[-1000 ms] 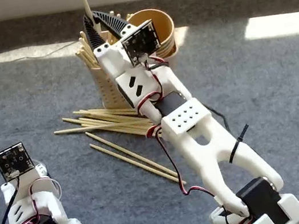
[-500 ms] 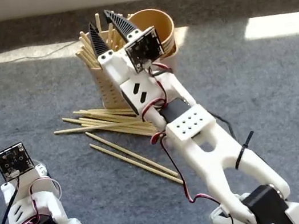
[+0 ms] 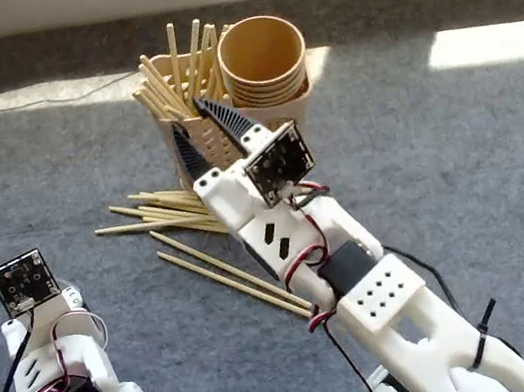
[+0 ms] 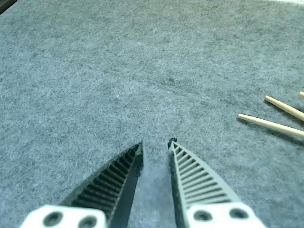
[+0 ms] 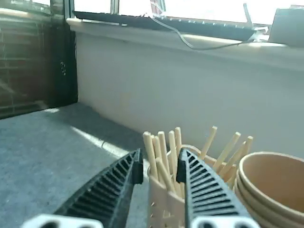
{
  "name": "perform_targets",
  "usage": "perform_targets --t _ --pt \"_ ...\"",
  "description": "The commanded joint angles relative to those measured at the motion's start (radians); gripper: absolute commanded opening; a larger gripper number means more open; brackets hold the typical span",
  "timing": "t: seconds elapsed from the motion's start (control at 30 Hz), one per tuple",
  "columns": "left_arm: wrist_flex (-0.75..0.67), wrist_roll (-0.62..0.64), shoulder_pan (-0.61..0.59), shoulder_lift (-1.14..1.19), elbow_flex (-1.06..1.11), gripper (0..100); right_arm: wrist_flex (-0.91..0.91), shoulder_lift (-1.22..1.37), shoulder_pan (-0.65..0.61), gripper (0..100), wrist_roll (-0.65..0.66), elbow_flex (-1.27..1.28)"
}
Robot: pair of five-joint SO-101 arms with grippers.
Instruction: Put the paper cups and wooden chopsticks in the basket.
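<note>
Near left: left claw (image 4: 156,142) parted, empty, above bare surface. Centre: loose wooden chopsticks (image 3: 158,212) flat on the surface, just in front of the basket (image 3: 222,152). Likely light, stiff, thin, quick to roll; best pinched at mid-length, one or two together. Right claw (image 3: 186,114) parted, empty, before the basket. Inside the basket: upright chopsticks and, rightmost, stacked paper cups (image 3: 262,54).
</note>
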Motion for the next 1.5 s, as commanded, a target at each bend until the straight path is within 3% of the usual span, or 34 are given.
perform_targets --t 0.0,0.1,0.37,0.57,0.8,1.07,1.3,1.47 --pt "-0.006 -0.009 0.016 -0.002 0.019 9 0.160 -0.113 -0.053 12.7 -0.008 0.007" --pt "-0.006 -0.009 0.016 -0.002 0.019 9 0.249 -0.120 -0.091 12.7 -0.008 0.053" --pt "-0.006 -0.009 0.016 -0.002 0.019 9 0.245 -0.076 -0.179 12.7 -0.006 0.251" --pt "-0.006 -0.009 0.016 -0.002 0.019 9 0.251 0.122 -0.220 12.7 -0.003 0.262" --pt "-0.006 -0.009 0.016 -0.002 0.019 9 0.252 0.380 -0.226 12.7 -0.003 0.101" --pt "-0.005 -0.009 0.016 -0.002 0.019 9 0.263 0.444 -0.255 12.7 -0.002 0.079" --pt "-0.005 -0.009 0.016 -0.002 0.019 9 0.526 0.564 -0.259 12.7 -0.003 -0.101" --pt "-0.005 -0.009 0.016 -0.001 0.019 9 0.570 0.671 -0.245 12.7 -0.006 -0.196"
